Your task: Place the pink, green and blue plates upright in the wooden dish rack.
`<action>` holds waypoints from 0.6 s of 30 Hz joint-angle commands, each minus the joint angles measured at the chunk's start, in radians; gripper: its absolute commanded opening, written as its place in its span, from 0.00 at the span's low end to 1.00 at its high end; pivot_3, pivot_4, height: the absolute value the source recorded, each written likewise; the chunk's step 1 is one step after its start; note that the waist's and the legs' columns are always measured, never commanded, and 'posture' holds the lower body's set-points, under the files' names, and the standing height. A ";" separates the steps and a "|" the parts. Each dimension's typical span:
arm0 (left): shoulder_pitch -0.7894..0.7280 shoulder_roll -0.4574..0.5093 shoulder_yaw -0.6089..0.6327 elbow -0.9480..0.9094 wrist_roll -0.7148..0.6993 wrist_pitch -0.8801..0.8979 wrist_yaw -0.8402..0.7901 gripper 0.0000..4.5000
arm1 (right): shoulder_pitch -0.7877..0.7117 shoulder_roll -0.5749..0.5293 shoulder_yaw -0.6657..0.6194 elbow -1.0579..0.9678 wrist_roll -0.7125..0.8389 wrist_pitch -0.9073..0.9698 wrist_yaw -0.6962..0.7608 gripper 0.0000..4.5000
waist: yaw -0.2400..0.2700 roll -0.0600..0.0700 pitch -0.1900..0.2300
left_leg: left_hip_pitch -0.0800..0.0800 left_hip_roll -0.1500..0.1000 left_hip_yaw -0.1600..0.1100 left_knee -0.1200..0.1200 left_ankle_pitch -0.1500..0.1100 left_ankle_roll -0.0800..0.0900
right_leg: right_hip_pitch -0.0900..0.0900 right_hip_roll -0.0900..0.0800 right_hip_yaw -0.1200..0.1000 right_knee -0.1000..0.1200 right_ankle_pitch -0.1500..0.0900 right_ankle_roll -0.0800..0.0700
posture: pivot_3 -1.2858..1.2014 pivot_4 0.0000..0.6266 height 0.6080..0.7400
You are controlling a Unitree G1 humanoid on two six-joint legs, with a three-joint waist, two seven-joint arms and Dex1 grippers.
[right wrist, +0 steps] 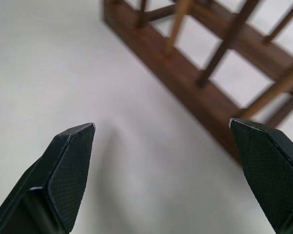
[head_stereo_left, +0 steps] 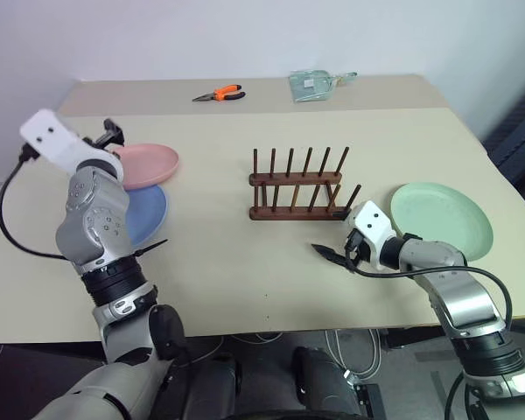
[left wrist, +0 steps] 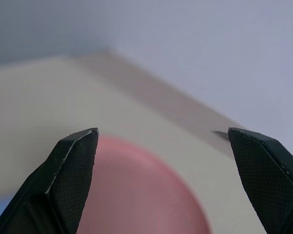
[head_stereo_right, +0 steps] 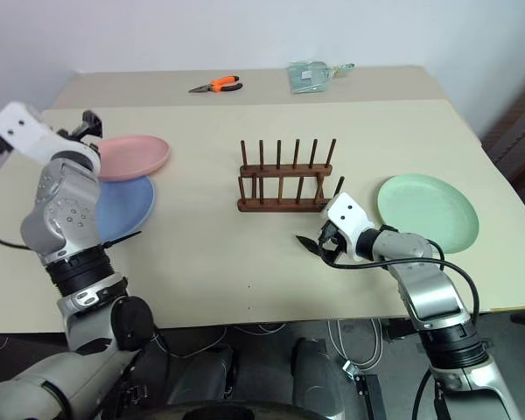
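The pink plate [head_stereo_left: 150,164] lies flat at the table's left, overlapping the far edge of the blue plate [head_stereo_left: 150,212], which my left arm partly hides. My left gripper [head_stereo_left: 112,133] hovers open just left of the pink plate, and the pink plate [left wrist: 146,195] shows between its fingers in the left wrist view. The wooden dish rack [head_stereo_left: 296,188] stands in the middle with no plates in it. The green plate [head_stereo_left: 442,219] lies flat at the right. My right gripper [head_stereo_left: 337,254] is open and holds nothing, low over the table just in front of the rack's [right wrist: 210,97] right end.
Orange-handled pliers [head_stereo_left: 220,93] and a clear plastic dustpan [head_stereo_left: 315,85] lie at the back of the table. Bare tabletop [head_stereo_left: 236,271] stretches in front of the rack. A black cable loops beside each arm.
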State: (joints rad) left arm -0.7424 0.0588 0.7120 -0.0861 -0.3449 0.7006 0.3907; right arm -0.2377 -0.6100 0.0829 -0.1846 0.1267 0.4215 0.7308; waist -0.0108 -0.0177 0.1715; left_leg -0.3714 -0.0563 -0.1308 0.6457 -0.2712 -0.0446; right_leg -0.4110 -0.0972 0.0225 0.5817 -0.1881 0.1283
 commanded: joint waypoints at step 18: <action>-0.055 0.111 0.058 0.244 -0.396 0.047 -0.076 0.01 | 0.010 0.007 -0.055 -0.077 0.019 -0.046 -0.045 1.00 | 0.003 -0.004 0.002 | -0.001 -0.001 0.000 0.000 0.001 -0.002 | 0.000 0.000 0.000 0.000 0.000 0.000 | 0.52 0.24 1.00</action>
State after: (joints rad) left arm -0.7814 0.1449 0.8461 0.2029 -0.7397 0.7531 0.3762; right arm -0.2196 -0.5915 0.0634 -0.1979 0.1237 0.3712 0.6773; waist -0.0074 -0.0221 0.1738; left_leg -0.3727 -0.0569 -0.1306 0.6462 -0.2703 -0.0463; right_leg -0.4112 -0.0972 0.0224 0.5815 -0.1879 0.1279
